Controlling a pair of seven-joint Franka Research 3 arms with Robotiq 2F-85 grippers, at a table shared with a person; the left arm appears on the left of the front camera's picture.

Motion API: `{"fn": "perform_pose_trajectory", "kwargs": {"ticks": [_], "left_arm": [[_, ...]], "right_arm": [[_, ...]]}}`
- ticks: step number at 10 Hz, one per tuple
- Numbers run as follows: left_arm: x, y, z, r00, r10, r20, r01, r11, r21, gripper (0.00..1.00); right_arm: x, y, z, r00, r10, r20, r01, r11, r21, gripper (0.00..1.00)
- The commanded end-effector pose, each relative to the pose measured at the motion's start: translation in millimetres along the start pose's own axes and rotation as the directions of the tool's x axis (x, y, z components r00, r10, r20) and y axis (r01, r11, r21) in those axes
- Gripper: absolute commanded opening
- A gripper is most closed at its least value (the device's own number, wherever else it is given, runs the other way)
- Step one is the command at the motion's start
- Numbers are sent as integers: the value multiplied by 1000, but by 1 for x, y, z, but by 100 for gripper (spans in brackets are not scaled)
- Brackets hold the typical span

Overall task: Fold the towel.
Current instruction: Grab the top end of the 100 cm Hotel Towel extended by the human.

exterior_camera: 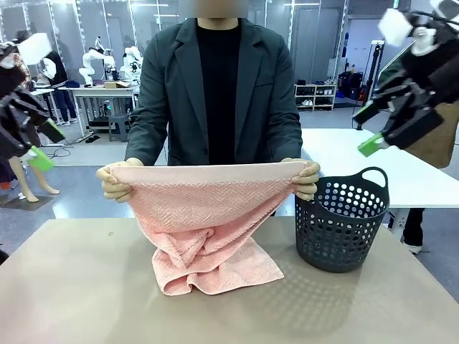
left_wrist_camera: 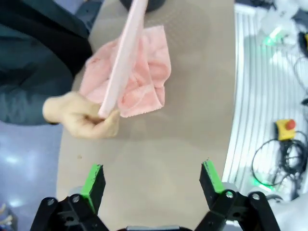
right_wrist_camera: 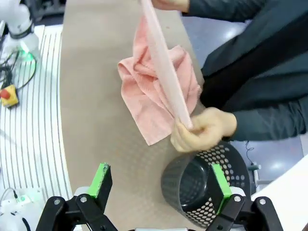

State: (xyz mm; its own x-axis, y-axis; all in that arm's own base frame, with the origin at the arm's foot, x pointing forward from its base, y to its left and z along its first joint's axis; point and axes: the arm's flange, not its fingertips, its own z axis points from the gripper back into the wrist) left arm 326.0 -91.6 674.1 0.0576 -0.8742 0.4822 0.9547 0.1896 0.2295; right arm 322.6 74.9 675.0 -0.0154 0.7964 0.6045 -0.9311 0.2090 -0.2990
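Observation:
A person across the table holds the salmon-pink towel (exterior_camera: 204, 215) stretched out by its two top corners, one in each hand. Its smooth band runs along the top edge, and the lower part lies bunched on the table (exterior_camera: 86, 287). My left gripper (exterior_camera: 44, 145) hangs open, high at the left and well away from the towel. My right gripper (exterior_camera: 367, 130) is open, high at the right above the basket. In the left wrist view the open gripper (left_wrist_camera: 153, 182) looks down on the towel (left_wrist_camera: 144, 72) and a hand (left_wrist_camera: 84, 115). The right gripper (right_wrist_camera: 160, 183) shows the towel (right_wrist_camera: 154, 91) likewise.
A dark perforated basket (exterior_camera: 341, 229) with handles stands at the table's right, close to the person's hand (right_wrist_camera: 204, 130), and it is the same basket (right_wrist_camera: 192, 187) under my right gripper. Bare tabletop lies in front of the towel. A white table stands behind at the right.

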Motion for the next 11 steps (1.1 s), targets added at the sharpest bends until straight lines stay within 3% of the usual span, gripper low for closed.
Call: {"fn": "perform_pose_trajectory", "kwargs": {"ticks": [1, 4, 8, 11], "left_arm": [[37, 0, -7, 988, -115, -106, 112, 993, -40, 100], [74, 0, -29, 953, -207, -221, 186, 976, -112, 100], [137, 21, -64, 944, -183, -274, 176, 983, -50, 100], [145, 36, -89, 932, -202, -300, 212, 977, 1, 100]], "right_arm": [[42, -1, -18, 989, 89, -119, -84, 996, 43, 100], [80, 1, -43, 958, 184, -219, -166, 981, 98, 100], [126, -15, -77, 929, 233, -288, -215, 972, 95, 100], [132, -37, -107, 909, 187, -372, -159, 982, 106, 100]]}}
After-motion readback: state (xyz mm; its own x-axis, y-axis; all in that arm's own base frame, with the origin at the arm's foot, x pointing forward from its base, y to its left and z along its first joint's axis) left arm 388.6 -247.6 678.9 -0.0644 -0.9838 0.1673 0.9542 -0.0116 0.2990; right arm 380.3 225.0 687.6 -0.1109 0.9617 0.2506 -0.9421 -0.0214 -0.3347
